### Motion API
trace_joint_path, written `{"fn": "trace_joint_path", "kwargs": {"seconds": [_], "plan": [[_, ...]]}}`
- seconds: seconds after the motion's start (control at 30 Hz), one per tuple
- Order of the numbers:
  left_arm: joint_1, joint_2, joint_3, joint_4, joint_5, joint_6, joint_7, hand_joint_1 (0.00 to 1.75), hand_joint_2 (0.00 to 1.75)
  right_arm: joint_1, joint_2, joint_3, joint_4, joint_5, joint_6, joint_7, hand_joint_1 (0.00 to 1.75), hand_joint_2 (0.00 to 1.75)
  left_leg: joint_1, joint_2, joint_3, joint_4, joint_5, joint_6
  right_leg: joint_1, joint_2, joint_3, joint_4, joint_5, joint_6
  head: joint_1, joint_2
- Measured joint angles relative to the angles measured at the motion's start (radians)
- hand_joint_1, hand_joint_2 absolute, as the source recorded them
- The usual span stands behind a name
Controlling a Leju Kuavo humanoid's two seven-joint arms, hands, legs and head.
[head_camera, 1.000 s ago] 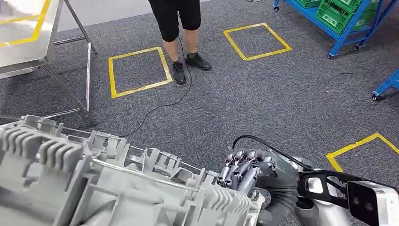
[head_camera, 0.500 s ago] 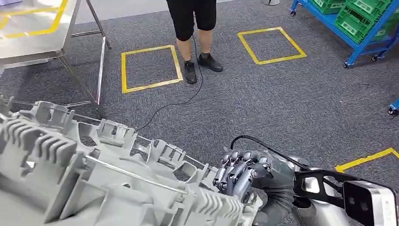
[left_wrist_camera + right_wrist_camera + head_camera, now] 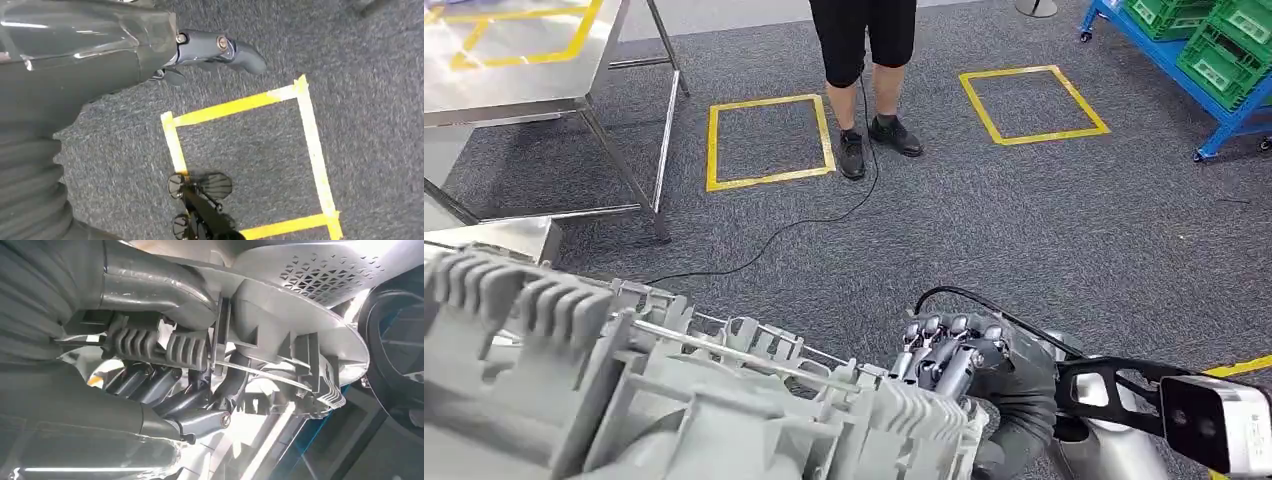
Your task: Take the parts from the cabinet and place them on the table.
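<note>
Low in front of me, my right hand has its fingers clamped on the big grey ribbed part; it looks rigid, bulky and awkward, best gripped by its ribs. My left hand carries nothing, fingers apart. Bench stands ahead-left.

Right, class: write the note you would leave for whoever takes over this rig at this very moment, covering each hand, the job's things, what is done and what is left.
Right hand: fingers curled over the edge of the large grey part, holding it up in front of the body.
Left hand: over the carpet with nothing in it, fingers partly hidden, so open or closed is unclear.
Metal table: ahead to the left, yellow tape on top.
A person stands ahead by a black cable.
Done: part in hand.
Left: carry it to the table and set it down.
</note>
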Motion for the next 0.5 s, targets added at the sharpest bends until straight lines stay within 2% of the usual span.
{"fn": "trace_joint_path", "kwargs": {"seconds": [0.03, 0.07, 0.13, 0.17, 0.2, 0.23, 0.27, 0.3, 0.33, 0.37, 0.47, 0.5], "plan": [[0.0, 0.0, 0.0, 0.0, 0.0, 0.0, 0.0, 0.0, 1.75, -0.002, 0.002, 0.0, 0.0, 0.0, 0.001, 0.0, 1.73, 1.75, 0.002, 0.004, -0.007, 0.016, -0.013, -0.006, -0.001, -0.003, 0.003, -0.001, -0.001, -0.002, -0.001, 0.0], [0.0, 0.0, 0.001, 0.0, 0.0, 0.0, 0.0, 0.0, 1.75, -0.003, 0.003, 0.0, 0.0, -0.001, 0.004, -0.002, 1.73, 1.75, 0.003, 0.008, -0.028, 0.065, -0.041, -0.011, -0.001, -0.006, 0.006, -0.001, -0.004, -0.007, -0.01, 0.0], [0.0, 0.0, 0.001, 0.0, -0.001, -0.002, 0.0, 0.0, 1.75, -0.001, 0.005, 0.0, 0.0, -0.002, 0.009, -0.005, 1.73, 1.75, 0.007, 0.01, -0.11, 0.224, -0.108, -0.017, 0.003, -0.016, 0.008, -0.001, -0.007, -0.013, -0.01, 0.0], [0.0, 0.0, 0.001, 0.0, -0.001, -0.003, 0.0, 0.0, 1.75, 0.001, 0.006, -0.002, 0.0, -0.003, 0.01, -0.006, 1.73, 1.75, 0.009, 0.01, -0.149, 0.291, -0.126, -0.019, 0.005, -0.022, 0.008, -0.001, -0.008, -0.013, -0.01, 0.0], [0.0, -0.002, 0.001, 0.0, -0.001, -0.003, 0.0, 0.0, 1.75, 0.002, 0.007, -0.002, 0.0, -0.003, 0.011, -0.007, 1.73, 1.75, 0.01, 0.01, -0.167, 0.315, -0.123, -0.018, 0.008, -0.029, 0.008, -0.001, -0.009, -0.015, -0.009, 0.0], [0.0, -0.002, 0.001, 0.0, -0.001, -0.003, 0.0, 0.0, 1.75, 0.002, 0.008, -0.003, 0.001, -0.004, 0.011, -0.008, 1.73, 1.75, 0.01, 0.011, -0.161, 0.29, -0.098, -0.016, 0.009, -0.036, 0.01, -0.001, -0.011, -0.016, -0.01, 0.0], [0.0, -0.002, 0.001, 0.0, -0.001, -0.004, 0.0, 0.0, 1.75, 0.001, 0.008, -0.004, 0.001, -0.005, 0.012, -0.008, 1.73, 1.75, 0.009, 0.017, -0.131, 0.224, -0.057, -0.013, 0.011, -0.044, 0.013, -0.001, -0.012, -0.018, -0.01, 0.0], [0.0, -0.002, 0.001, -0.001, -0.001, -0.004, 0.0, 0.0, 1.75, 0.001, 0.009, -0.005, 0.001, -0.005, 0.013, -0.008, 1.73, 1.75, 0.008, 0.03, -0.087, 0.135, -0.013, -0.008, 0.013, -0.051, 0.016, -0.001, -0.014, -0.019, -0.01, 0.0], [0.0, -0.002, 0.0, -0.002, -0.001, -0.004, 0.0, 0.0, 1.75, 0.001, 0.01, -0.007, 0.001, -0.006, 0.013, -0.01, 1.73, 1.75, 0.003, 0.068, -0.037, 0.044, 0.024, 0.001, 0.014, -0.056, 0.02, -0.001, -0.017, -0.017, -0.01, 0.0], [-0.003, -0.002, 0.0, -0.005, -0.001, -0.005, 0.0, 0.0, 1.75, 0.001, 0.011, -0.008, 0.001, -0.006, 0.014, -0.01, 1.73, 1.75, -0.01, 0.106, -0.024, 0.012, 0.007, 0.001, 0.02, -0.064, 0.022, -0.002, -0.019, -0.013, -0.008, 0.0], [-0.002, -0.001, 0.001, -0.009, 0.0, -0.006, 0.0, 0.0, 1.75, 0.002, 0.011, -0.01, 0.001, -0.006, 0.014, -0.01, 1.73, 1.75, -0.016, 0.073, -0.031, 0.01, 0.011, 0.01, 0.019, -0.09, 0.023, -0.006, -0.023, -0.003, -0.008, 0.0], [-0.001, 0.0, 0.001, -0.011, 0.0, -0.006, 0.0, 0.0, 1.75, 0.001, 0.013, -0.011, 0.001, -0.007, 0.014, -0.011, 1.73, 1.75, -0.017, 0.061, -0.03, 0.001, 0.016, 0.018, 0.021, -0.101, 0.028, -0.007, -0.025, 0.003, -0.009, 0.0]]}}
